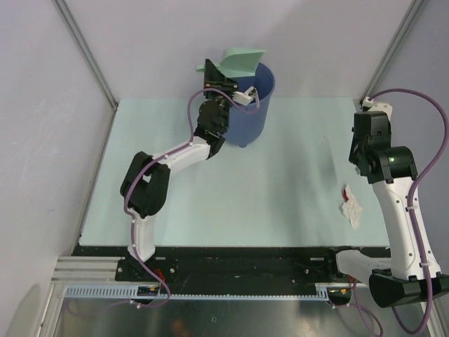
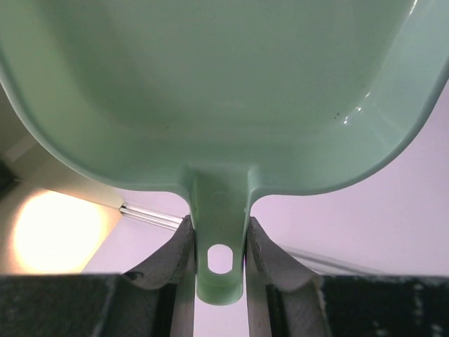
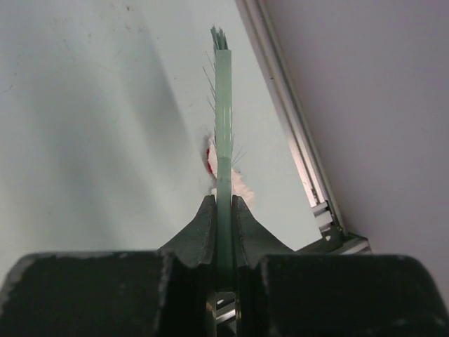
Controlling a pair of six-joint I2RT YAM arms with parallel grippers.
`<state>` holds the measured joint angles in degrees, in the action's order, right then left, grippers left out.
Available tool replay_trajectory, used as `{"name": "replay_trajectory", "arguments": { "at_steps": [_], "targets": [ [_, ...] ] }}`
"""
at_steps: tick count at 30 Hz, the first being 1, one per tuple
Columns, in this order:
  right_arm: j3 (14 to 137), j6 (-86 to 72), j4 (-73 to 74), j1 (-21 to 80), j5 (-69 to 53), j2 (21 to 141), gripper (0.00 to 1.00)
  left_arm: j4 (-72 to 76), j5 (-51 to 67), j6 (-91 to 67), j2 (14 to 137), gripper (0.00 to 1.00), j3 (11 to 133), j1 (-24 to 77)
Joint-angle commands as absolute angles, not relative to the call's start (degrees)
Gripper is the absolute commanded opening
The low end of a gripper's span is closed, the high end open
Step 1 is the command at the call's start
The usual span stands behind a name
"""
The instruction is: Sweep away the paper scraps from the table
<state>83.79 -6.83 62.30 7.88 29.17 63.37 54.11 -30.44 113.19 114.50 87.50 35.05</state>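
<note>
The table (image 1: 280,182) is lying flat as a pale mint-green rectangle. A black strip is running along its near edge and metal rails are bordering its sides. The paper scraps (image 1: 351,208) are resting on this surface close to the right edge, in the near half. A crumpled white scrap (image 1: 353,213) is lying nearest the front. A smaller red scrap (image 1: 346,190) is sitting just beyond it, touching or almost touching it. In the right wrist view both scraps are showing only partly, so their full outlines are not appearing there.
</note>
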Motion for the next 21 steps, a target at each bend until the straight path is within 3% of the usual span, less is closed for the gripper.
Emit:
{"name": "replay_trajectory", "arguments": {
  "at_steps": [1,7,11,16,21],
  "targets": [
    [87.89,-5.1,64.68,7.47,36.11,63.72,0.0,63.81,-24.27,133.68,110.48,0.0,87.71,35.24],
    [86.58,-4.84,69.33,6.07,45.7,65.48,0.0,65.21,-23.9,132.55,109.6,0.0,87.71,35.33],
    [79.56,-1.85,71.37,5.36,50.7,67.58,0.0,59.88,-33.97,117.49,106.02,0.0,91.4,35.51],
    [72.8,-0.18,71.29,1.68,45.98,72.06,0.0,30.1,-40.08,88.31,95.64,0.0,90.53,34.98],
    [67.77,1.32,68.99,-2.11,35.44,74.53,0.0,11.55,-40.78,75.0,85.8,0.0,84.29,34.63]
  ]
}}
